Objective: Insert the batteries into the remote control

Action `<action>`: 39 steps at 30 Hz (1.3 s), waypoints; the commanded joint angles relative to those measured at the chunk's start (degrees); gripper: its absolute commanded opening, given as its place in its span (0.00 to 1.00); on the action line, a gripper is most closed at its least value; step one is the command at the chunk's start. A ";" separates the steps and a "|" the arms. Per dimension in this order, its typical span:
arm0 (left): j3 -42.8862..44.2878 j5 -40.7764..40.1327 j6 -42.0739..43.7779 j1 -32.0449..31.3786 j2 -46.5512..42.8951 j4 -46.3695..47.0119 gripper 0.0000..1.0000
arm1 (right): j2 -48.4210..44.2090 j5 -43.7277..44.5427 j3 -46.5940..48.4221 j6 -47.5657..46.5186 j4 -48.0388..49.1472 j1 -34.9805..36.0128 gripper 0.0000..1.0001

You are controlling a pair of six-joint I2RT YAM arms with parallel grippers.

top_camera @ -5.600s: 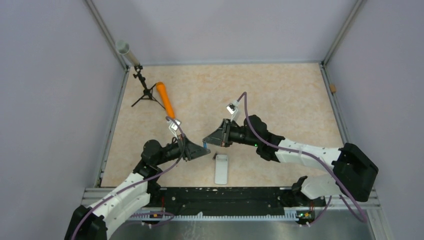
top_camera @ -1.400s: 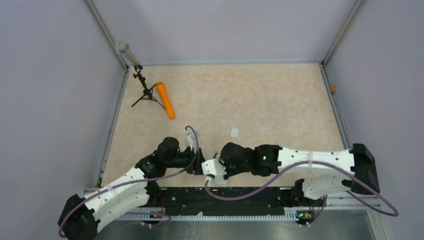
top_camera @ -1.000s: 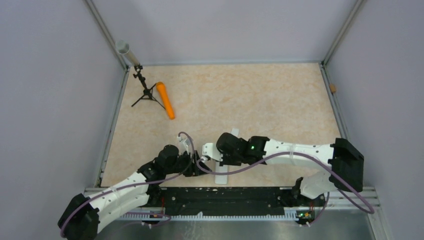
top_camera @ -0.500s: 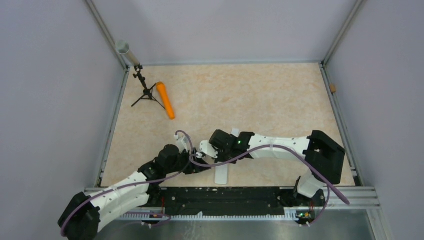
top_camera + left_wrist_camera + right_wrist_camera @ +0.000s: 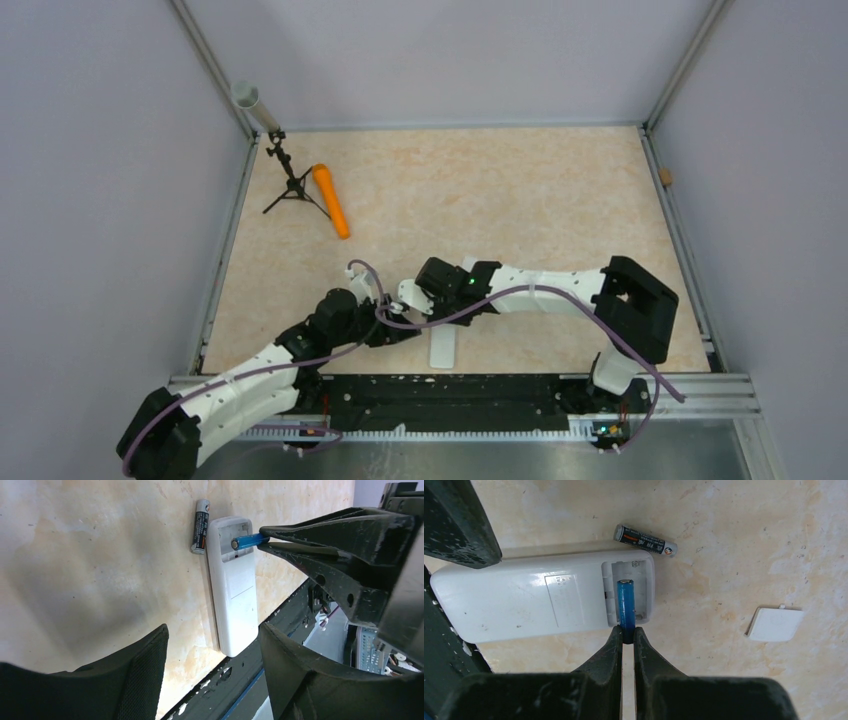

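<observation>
Right wrist shows the right gripper (image 5: 626, 635) pinching the blue battery (image 5: 625, 605) over the open remote control (image 5: 524, 605), the dark battery (image 5: 645, 540) just beside it not loaded, the left gripper (image 5: 212, 630) spread.

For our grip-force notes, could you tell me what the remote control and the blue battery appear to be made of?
The remote control looks like white moulded plastic, semi-gloss, with highlights and scuff marks. The blue battery seems metal under a glossy blue wrap; its end cap shines silver.

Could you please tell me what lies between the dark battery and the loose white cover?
Nothing but bare table between the dark battery and the cover, as the right wrist view shows.
</observation>
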 commanded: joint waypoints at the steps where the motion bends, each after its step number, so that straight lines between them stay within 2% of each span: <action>1: -0.75 -1.56 0.03 0.58 -1.77 0.89 0.69 | 0.46 -0.83 3.07 0.41 0.37 -1.05 0.00; 39: -1.99 -0.36 -1.03 1.31 -1.48 2.91 0.69 | 3.33 -0.17 4.31 2.12 -0.08 -1.37 0.10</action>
